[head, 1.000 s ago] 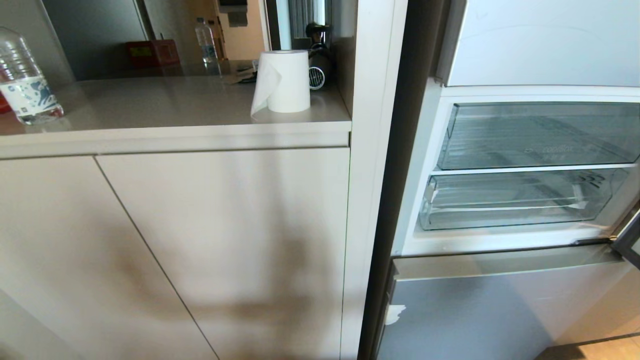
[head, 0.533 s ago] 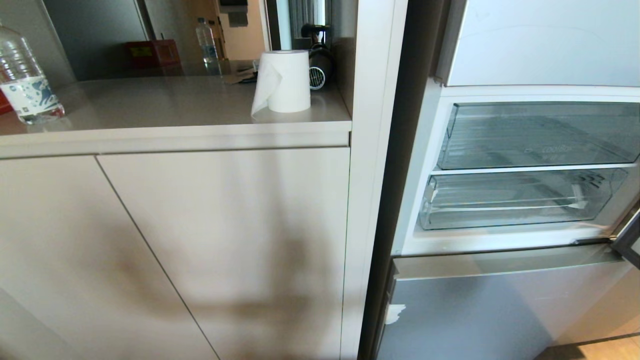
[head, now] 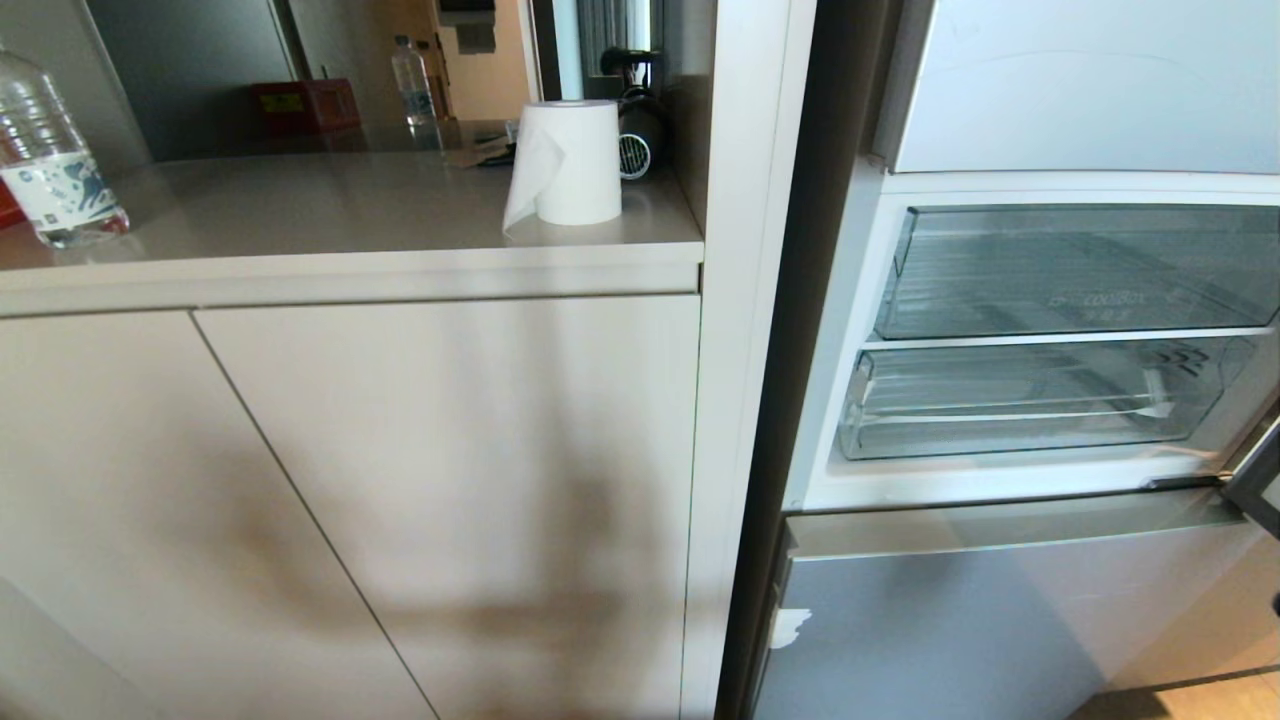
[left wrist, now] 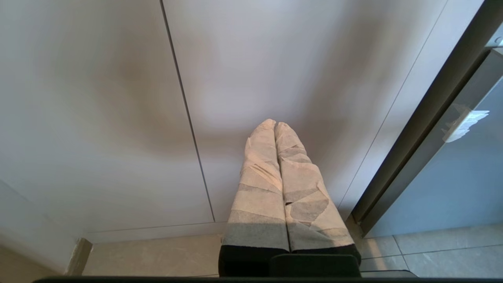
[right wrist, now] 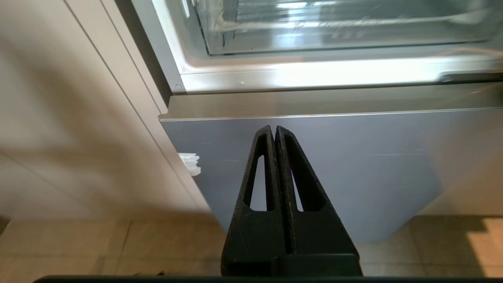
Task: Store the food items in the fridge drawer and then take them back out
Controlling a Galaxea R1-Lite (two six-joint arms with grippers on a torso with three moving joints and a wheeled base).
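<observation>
Since earlier: almost nothing had shifted in the head view; a dark sliver had appeared at the right edge, low beside the fridge, and the dark object behind the paper roll looked slightly different.
Counter: a beige counter (head: 300, 215) ran along the left, over plain flat cabinet doors (head: 430, 480) crossed by soft shadows.
On the counter: a white paper roll (head: 565, 165) stood at the right end near the front edge, with a loose sheet hanging; a clear water bottle (head: 50, 165) stood at the far left; a second bottle (head: 412, 82) and a red box (head: 305, 103) sat farther back.
Fridge: it stood at the right with its upper compartment open, a grey lower door (head: 960, 610) shut beneath.
Fridge drawer: the shallow clear drawer (head: 1030, 400) with a ribbed floor sat pushed in above another clear drawer; both looked bare.
Food: no tomato showed in any view.
Left gripper: the left gripper (left wrist: 275, 125), its fingers wrapped in pale tape, was pressed together and pointed at the cabinet doors near the tiled floor (left wrist: 157, 255).
Right gripper: the right gripper (right wrist: 274, 129), black with slotted fingers, was pressed together on nothing, in front of the grey lower door, below the open compartment's sill.
Room: pale floor tiles lay under the cabinet; a warmer wood-toned floor showed right of the fridge.
</observation>
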